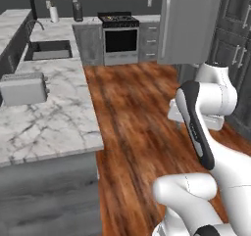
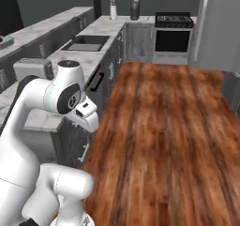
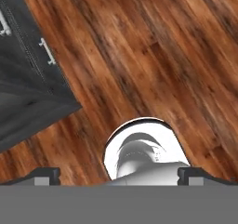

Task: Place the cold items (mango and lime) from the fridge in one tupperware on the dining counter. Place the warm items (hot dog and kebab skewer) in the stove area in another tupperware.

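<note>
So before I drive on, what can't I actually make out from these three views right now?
- Fridge contents: door shut in the left base view, so mango and lime are hidden.
- Stove top: too small and far in the right base view to pick out food.
- Object at the far left edge of the counter: cut off by the frame.
- Gripper: open, just its fingertips poke up over the floor.

Both base cameras look forward and down from behind the white arm [image 1: 206, 127], sharing the reddish wooden plank floor [image 2: 168, 136] and distant black-fronted stove [image 1: 120, 39]. The hand camera faces that floor closely, below the hand.
</note>
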Controlling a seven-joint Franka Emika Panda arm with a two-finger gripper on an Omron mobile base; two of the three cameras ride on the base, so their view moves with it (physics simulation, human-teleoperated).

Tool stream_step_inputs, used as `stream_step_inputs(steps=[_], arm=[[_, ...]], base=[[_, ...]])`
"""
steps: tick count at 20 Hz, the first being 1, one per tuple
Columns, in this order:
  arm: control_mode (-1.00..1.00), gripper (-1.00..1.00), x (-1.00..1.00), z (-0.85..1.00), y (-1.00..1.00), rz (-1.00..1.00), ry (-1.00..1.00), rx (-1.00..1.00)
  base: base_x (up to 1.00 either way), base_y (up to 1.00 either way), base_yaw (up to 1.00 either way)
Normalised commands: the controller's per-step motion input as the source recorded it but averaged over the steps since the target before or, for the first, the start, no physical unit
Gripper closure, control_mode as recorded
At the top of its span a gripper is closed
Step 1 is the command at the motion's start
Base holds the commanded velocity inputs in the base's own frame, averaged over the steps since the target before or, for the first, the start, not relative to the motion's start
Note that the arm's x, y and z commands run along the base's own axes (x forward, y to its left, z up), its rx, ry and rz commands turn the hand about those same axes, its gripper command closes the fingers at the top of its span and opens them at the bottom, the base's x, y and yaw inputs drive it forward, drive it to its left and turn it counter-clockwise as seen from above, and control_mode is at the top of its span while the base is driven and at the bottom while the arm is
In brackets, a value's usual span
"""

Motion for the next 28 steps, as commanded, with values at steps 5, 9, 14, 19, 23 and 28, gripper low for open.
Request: stream_step_inputs(steps=[5,9,14,19,23,28], arm=[[1.0,-1.0,0.0,0.0,0.0,0.0,0.0,0.0],[1.0,-1.0,0.0,0.0,0.0,0.0,0.0,0.0],[1.0,-1.0,0.0,0.0,0.0,0.0,0.0,0.0],[1.0,-1.0,0.0,0.0,0.0,0.0,0.0,0.0],[1.0,-1.0,0.0,0.0,0.0,0.0,0.0,0.0],[1.0,-1.0,0.0,0.0,0.0,0.0,0.0,0.0]], base=[[0.29,-1.0,0.25],[1.0,-0.96,0.3],[0.99,-0.54,0.07],[1.0,-0.14,0.0],[1.0,-0.13,0.05],[1.0,-0.07,-0.01]])
